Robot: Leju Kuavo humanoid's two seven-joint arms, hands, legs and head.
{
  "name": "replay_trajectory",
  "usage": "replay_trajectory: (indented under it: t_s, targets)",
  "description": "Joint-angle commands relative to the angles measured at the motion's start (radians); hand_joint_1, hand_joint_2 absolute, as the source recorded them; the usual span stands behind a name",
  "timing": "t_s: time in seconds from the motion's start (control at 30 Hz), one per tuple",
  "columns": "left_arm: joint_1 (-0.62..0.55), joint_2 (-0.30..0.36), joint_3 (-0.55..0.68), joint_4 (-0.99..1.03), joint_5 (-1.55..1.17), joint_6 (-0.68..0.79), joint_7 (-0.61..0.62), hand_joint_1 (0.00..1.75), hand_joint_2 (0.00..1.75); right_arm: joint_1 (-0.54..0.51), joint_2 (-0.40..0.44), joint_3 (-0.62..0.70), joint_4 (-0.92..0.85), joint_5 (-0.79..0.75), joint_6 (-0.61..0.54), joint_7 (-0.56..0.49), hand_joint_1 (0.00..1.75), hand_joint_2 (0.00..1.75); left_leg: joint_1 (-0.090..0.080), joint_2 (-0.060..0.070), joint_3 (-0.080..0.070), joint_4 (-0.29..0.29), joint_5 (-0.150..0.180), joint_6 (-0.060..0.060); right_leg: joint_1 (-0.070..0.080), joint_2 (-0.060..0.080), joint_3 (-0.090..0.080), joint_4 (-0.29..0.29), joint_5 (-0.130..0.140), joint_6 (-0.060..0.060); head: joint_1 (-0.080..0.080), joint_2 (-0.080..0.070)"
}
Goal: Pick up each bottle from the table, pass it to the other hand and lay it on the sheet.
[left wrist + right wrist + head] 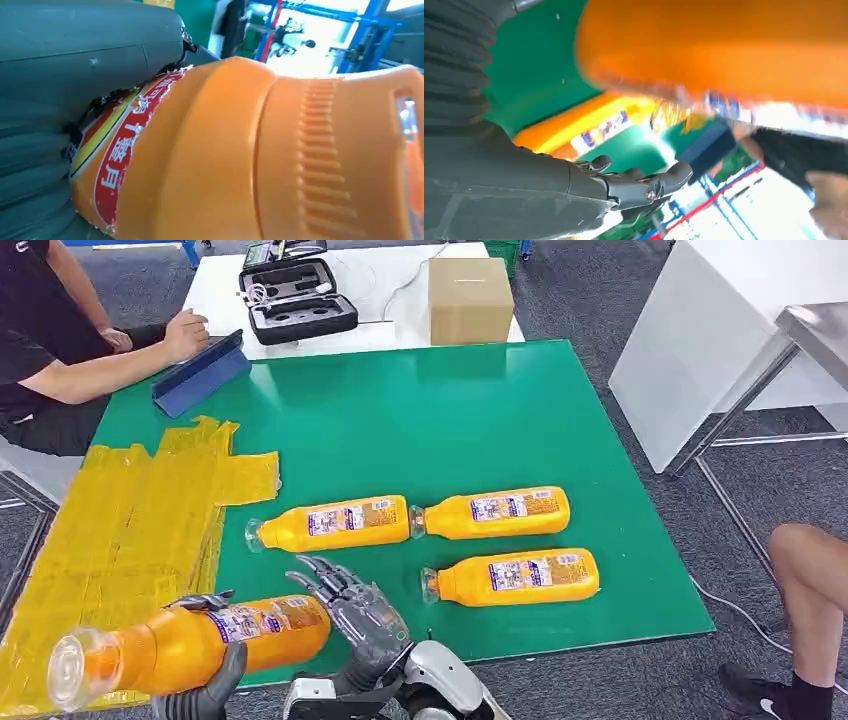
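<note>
At the left edge of the table lies the yellow sheet (130, 530), crinkled and taped together, and no bottle is seen resting on it yet. Just beside its near corner the left hand (205, 680) is wrapped around the held bottle (190, 645), which lies roughly level in the air with its clear cap pointing left toward the sheet. Its body is bright orange with a blue-and-white label; the left wrist view shows a ribbed shoulder and a label edge torn ragged. To the right of it, the right hand (350, 605) holds nothing, fingers spread and close to the bottle's base; whether they touch it I cannot tell. The handover looks finished or nearly so, with laying down next. Farther right, three bottles on the green mat (440, 530) lie on their sides, untouched, so most of the job appears to remain.
</note>
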Motion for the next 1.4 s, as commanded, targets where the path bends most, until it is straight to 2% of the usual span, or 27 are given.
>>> replay_trajectory:
  t_s: [0.03,0.1,0.13,0.2,0.37,0.47,0.67,0.7,0.83,0.93,1.17,1.23,1.27,1.3,1.37,1.4]
  targets:
    - [-0.107,0.013,0.135,-0.049,-0.478,0.213,0.023,1.75,1.75,-0.039,-0.108,-0.171,-0.14,-0.13,0.068,0.005,0.0,0.0,0.0,-0.002,0.001,0.0,0.001,0.0,0.0,-0.003,0.002,-0.001,0.0,-0.001,0.0,0.0]
    - [-0.17,0.047,0.156,0.0,-0.64,0.297,0.066,1.75,1.75,-0.073,-0.121,-0.184,-0.12,-0.161,0.098,0.003,0.0,0.0,0.0,-0.003,0.001,-0.001,0.001,0.0,0.0,-0.004,0.002,-0.001,0.0,-0.001,0.0,0.0]
    - [-0.215,0.085,0.157,0.053,-0.804,0.378,0.12,1.75,1.75,-0.099,-0.124,-0.189,-0.102,-0.181,0.111,0.001,0.0,0.0,0.001,-0.003,0.002,-0.001,0.001,0.0,0.001,-0.005,0.004,-0.001,0.001,-0.001,0.0,0.0]
    - [-0.309,0.161,0.138,0.207,-1.162,0.506,0.299,1.75,1.75,-0.166,-0.13,-0.184,-0.05,-0.225,0.147,0.006,0.0,0.0,-0.001,-0.002,0.002,-0.002,0.003,0.001,-0.001,-0.003,0.003,-0.001,0.002,0.0,0.0,0.0]
    - [-0.477,0.281,0.114,0.637,-1.603,0.612,0.574,1.75,1.75,-0.246,-0.141,-0.154,0.016,-0.274,0.186,0.005,0.0,0.0,-0.002,-0.004,0.006,-0.006,0.008,0.002,-0.001,-0.006,0.007,-0.004,0.005,0.0,0.0,0.0]
    - [-0.552,0.333,0.129,0.87,-1.641,0.662,0.621,1.75,1.75,-0.256,-0.161,-0.131,0.007,-0.287,0.188,0.002,0.0,0.0,-0.001,-0.002,0.006,-0.006,0.009,0.001,-0.001,-0.003,0.007,-0.004,0.007,-0.002,0.0,0.0]
    - [-0.553,0.332,0.135,0.876,-1.636,0.669,0.612,1.75,1.75,-0.255,-0.164,-0.128,0.004,-0.29,0.188,0.003,0.0,0.0,0.0,0.0,0.004,-0.002,0.006,0.002,0.0,-0.002,0.004,-0.001,0.005,-0.001,0.0,0.0]
    - [-0.551,0.394,0.039,0.887,-1.643,0.626,0.716,1.75,1.75,-0.258,-0.169,-0.125,0.005,-0.29,0.187,0.004,0.0,0.0,0.0,0.0,0.002,-0.001,0.007,0.002,0.0,-0.002,0.002,0.0,0.005,-0.001,0.0,0.0]
    - [-0.579,0.403,0.068,0.997,-1.643,0.685,0.697,1.75,1.75,-0.264,-0.178,-0.118,0.008,-0.297,0.187,0.0,0.0,0.0,-0.001,-0.001,0.002,-0.002,0.007,0.002,-0.001,-0.001,0.003,-0.001,0.005,-0.001,0.0,0.0]
    - [-0.586,0.423,0.035,1.019,-1.643,0.678,0.733,1.75,1.75,-0.265,-0.177,-0.116,0.01,-0.297,0.187,0.0,0.0,0.0,-0.001,0.001,0.002,-0.001,0.006,0.002,-0.001,0.001,0.003,0.0,0.006,-0.001,0.0,0.0]
    - [-0.653,0.464,0.08,1.17,-1.643,0.657,0.705,1.75,1.75,-0.314,-0.156,-0.094,0.051,-0.302,0.196,0.003,0.0,0.0,0.0,0.004,0.007,-0.002,0.007,0.001,0.0,0.004,0.007,0.0,0.007,-0.002,0.0,0.0]
    - [-0.669,0.495,0.008,1.207,-1.643,0.648,0.755,1.75,1.75,-0.328,-0.156,-0.082,0.07,-0.301,0.199,0.007,0.0,0.0,0.0,0.004,0.008,-0.003,0.009,0.0,0.0,0.003,0.008,0.001,0.007,-0.002,0.0,0.0]
    - [-0.674,0.516,-0.054,1.218,-1.643,0.635,0.8,0.0,1.75,-0.337,-0.155,-0.078,0.084,-0.3,0.2,0.014,0.0,0.0,-0.001,0.003,0.009,-0.003,0.008,0.0,-0.001,0.003,0.009,0.001,0.007,-0.002,0.0,0.0]
    - [-0.68,0.517,-0.055,1.234,-1.643,0.602,0.801,0.0,1.75,-0.349,-0.152,-0.073,0.104,-0.295,0.203,0.026,0.0,0.0,0.0,0.004,0.01,-0.003,0.009,-0.001,0.0,0.004,0.009,0.001,0.008,-0.002,0.0,0.0]
    - [-0.707,0.506,-0.012,1.242,-1.633,0.508,0.696,0.0,1.75,-0.419,-0.13,-0.047,0.222,-0.266,0.227,0.072,0.0,0.0,0.0,0.005,0.011,-0.003,0.01,-0.001,0.0,0.004,0.009,0.002,0.008,-0.003,0.0,0.0]
    - [-0.718,0.502,-0.01,1.242,-1.64,0.488,0.678,0.0,1.75,-0.445,-0.119,-0.044,0.269,-0.26,0.231,0.082,0.0,1.75,0.0,0.004,0.012,-0.002,0.009,-0.001,0.0,0.004,0.01,0.002,0.008,-0.002,0.0,0.0]
